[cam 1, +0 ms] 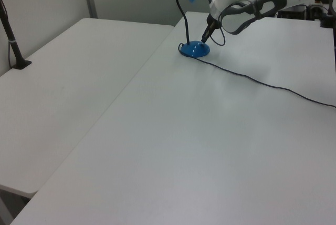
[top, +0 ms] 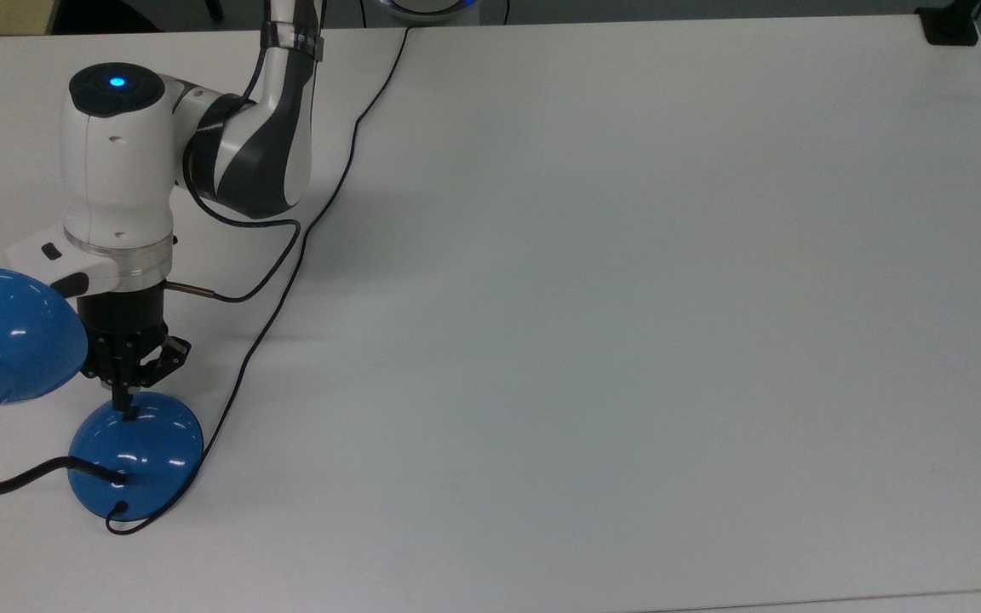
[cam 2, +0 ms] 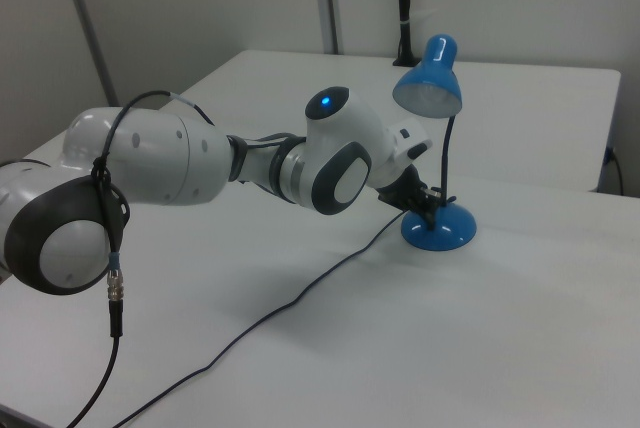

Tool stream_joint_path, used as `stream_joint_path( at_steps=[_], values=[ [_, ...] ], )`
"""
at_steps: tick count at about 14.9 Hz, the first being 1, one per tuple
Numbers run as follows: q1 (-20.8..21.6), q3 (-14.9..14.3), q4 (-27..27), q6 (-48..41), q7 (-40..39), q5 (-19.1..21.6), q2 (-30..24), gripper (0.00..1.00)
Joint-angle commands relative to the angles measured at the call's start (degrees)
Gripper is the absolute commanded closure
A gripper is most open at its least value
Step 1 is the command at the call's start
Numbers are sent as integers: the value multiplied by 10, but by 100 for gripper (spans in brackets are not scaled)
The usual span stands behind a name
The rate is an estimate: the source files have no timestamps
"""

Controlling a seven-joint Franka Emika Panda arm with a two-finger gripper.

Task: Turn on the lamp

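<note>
One lamp (top: 134, 455) and one tool (top: 127, 407) are on show, over one white table (top: 627, 298). The lamp is glossy blue: a dome shade, a round domed base, a black gooseneck between them and a thin black cord trailing off across the table. It stands at the top view's near left. The tool, fingers clenched together, points down with its tip on the base's far edge.
</note>
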Motion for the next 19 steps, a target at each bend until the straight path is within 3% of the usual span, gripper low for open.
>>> stream_joint_path(
  at_steps=[1, 15, 17, 19],
  values=[
    [1, -1, 17, 8, -4, 13, 14, 100],
    [2, -1, 56, 9, -7, 11, 52, 100],
    [2, -1, 54, 8, -4, 11, 46, 100],
    [2, 2, 32, 2, -4, 16, 0, 100]
  ],
)
